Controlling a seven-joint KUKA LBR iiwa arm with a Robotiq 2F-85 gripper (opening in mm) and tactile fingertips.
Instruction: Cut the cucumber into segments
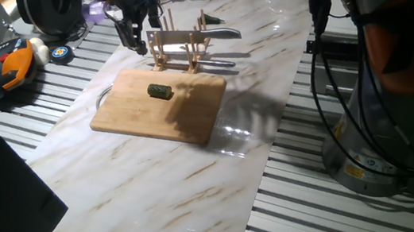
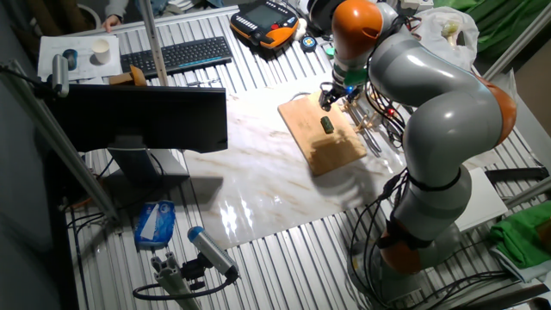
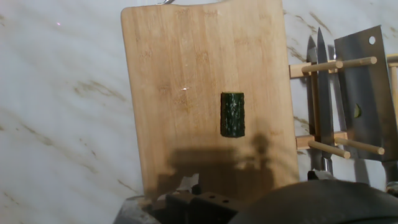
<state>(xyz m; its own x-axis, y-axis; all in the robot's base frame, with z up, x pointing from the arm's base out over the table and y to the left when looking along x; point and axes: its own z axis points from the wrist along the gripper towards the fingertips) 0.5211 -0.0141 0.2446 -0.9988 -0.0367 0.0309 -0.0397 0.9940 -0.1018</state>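
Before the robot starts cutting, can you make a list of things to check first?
1. Cucumber piece lies on the wooden board: ok.
2. Board sits flat on the marble table: ok.
3. Knives wait in the wooden rack beside the board: ok.
4. Gripper has a knife in it: not ok, it holds nothing and hovers near the rack.
5. Gripper fingers open wide enough for a handle: ok.
6. Nothing else on the board near the cucumber: ok.
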